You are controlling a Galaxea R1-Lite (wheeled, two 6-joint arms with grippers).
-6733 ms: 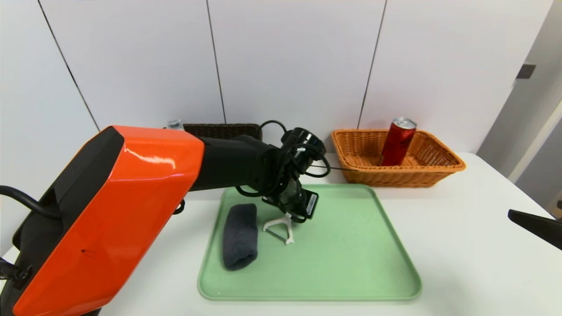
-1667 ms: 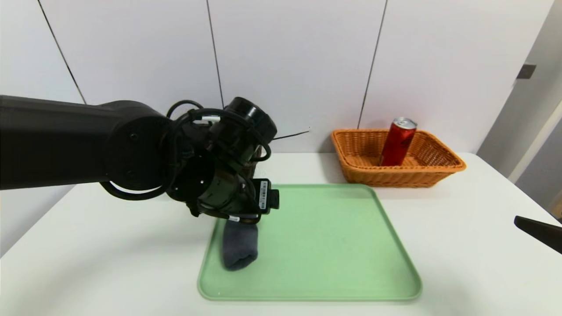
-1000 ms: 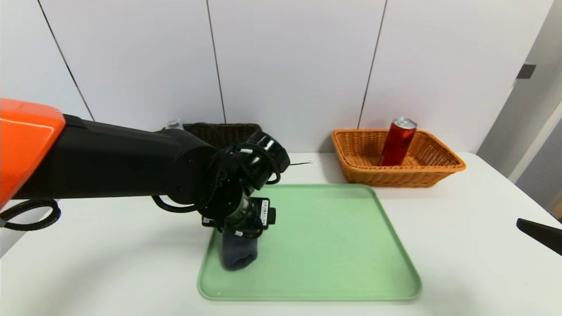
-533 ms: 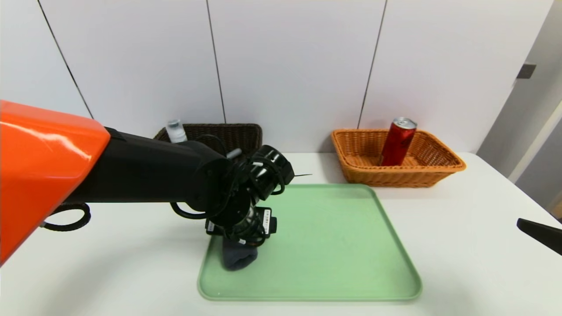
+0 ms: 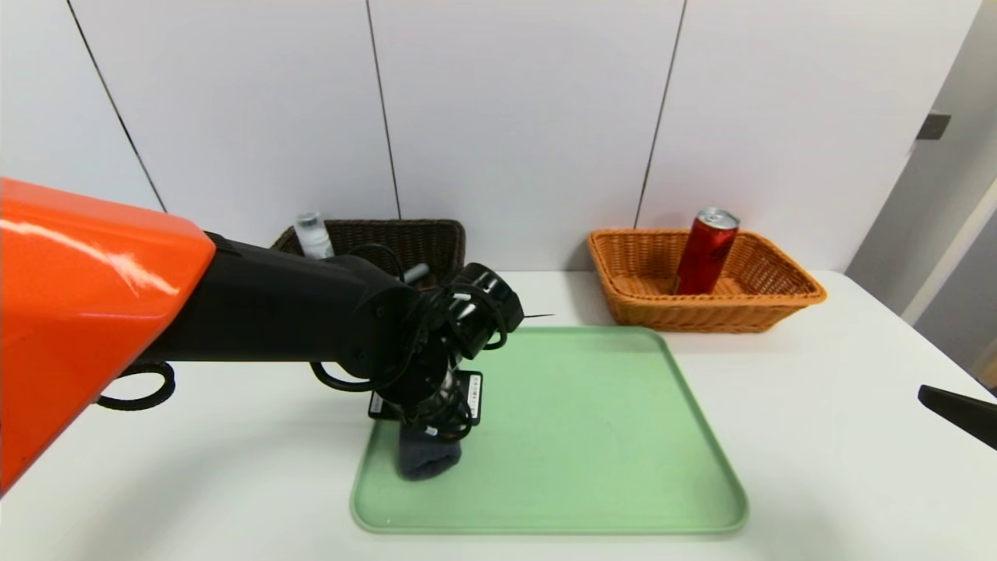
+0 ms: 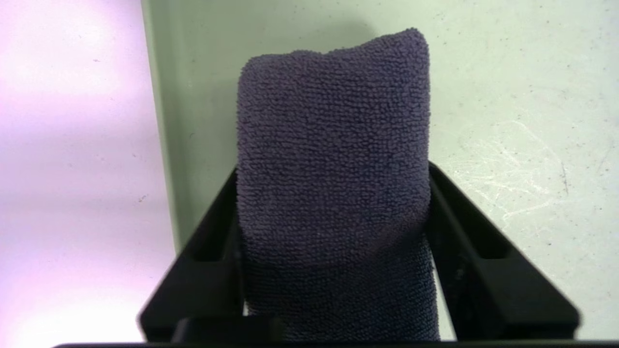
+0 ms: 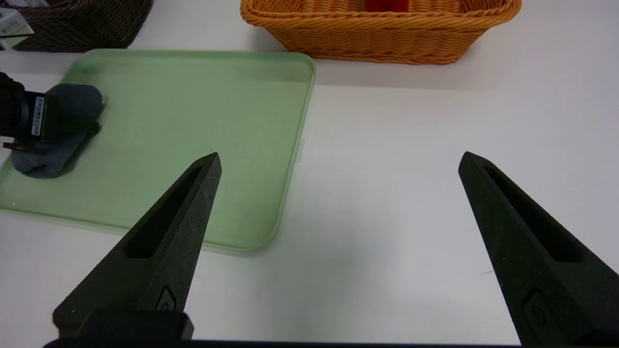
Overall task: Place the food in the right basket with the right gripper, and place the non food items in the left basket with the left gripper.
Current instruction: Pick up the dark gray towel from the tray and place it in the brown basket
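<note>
The left gripper (image 6: 333, 212) gripped the rolled grey cloth (image 6: 332, 145) from both sides at the left edge of the green tray (image 5: 623, 436). The red can (image 5: 706, 251) stood in the orange basket (image 5: 771, 308). The right gripper (image 7: 338, 203) hung wide over the surface (image 7: 387, 193).

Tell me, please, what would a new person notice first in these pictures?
First, the left gripper down on the green tray, its fingers pressed against both sides of the rolled dark grey cloth. Next, the red can standing in the orange basket at the table's far right.
</note>
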